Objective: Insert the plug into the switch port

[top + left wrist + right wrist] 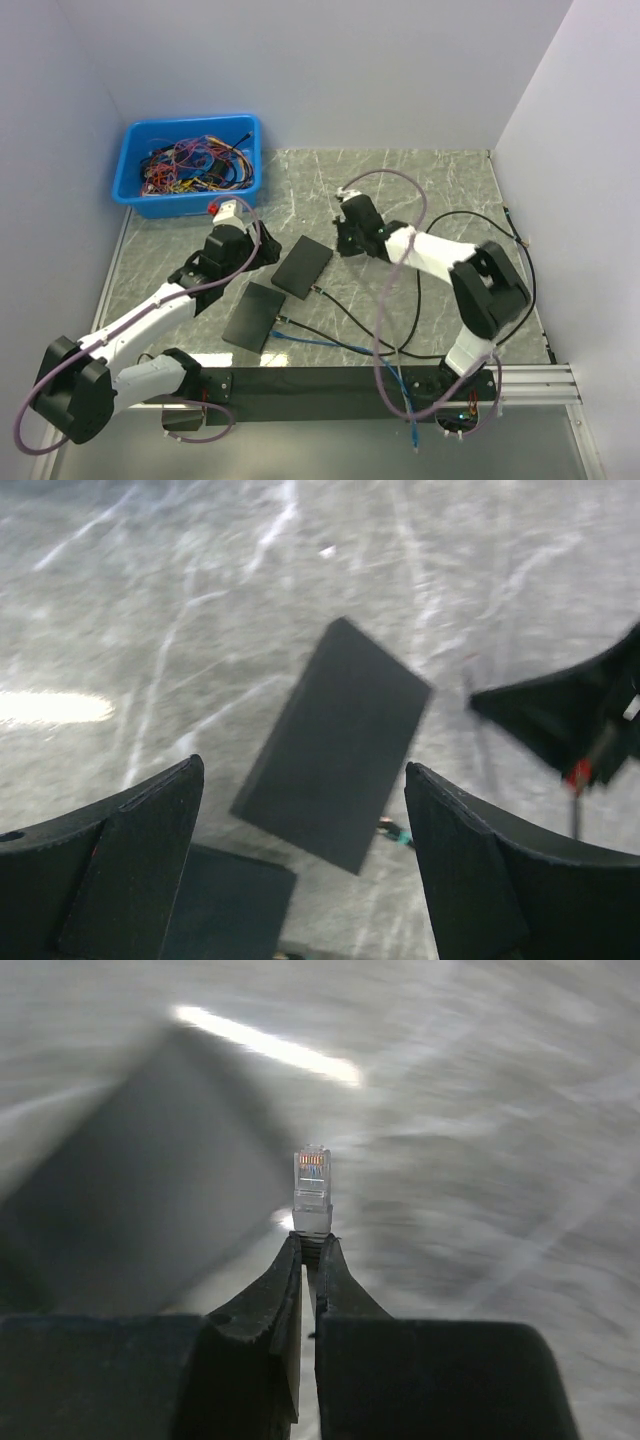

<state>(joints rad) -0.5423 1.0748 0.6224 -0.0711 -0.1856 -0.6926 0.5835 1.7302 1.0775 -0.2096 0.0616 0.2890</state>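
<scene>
Tool on the right goes first: the right tool (309, 1248) has its two fingers (265, 1305) pressed together on the boot of a clear network plug (312, 1185). The plug stands straight out past the tips, gold contacts showing. It is up in the air over the marbled table (440, 190), not in any port yet. Just left of it in the wrist view sits a dark box, the upper switch (150, 1175), too blurred to make out its ports.

From above, the right tool (347, 232) hangs just beside the far right corner of that upper switch (302, 266), apart from it.

Now the left tool (300, 780): jaws spread wide, nothing between them, framing the upper switch (335, 745) on the table below. A small greenish connector (395, 830) sits at the switch's near corner. The right tool (570, 720) pokes in at the right edge of this view. In the overhead shot the left tool (258, 245) hovers just off the left side of the upper switch.

A lower switch (254, 315) lies close to the first one, nearer the arm bases, also tilted. A black cable (345, 310) leaves the upper switch, and a blue cable (330, 345) runs from the lower one toward the near edge. At the far left corner stands a blue bin (190, 121), stuffed with tangled coloured wires (195, 160).
</scene>
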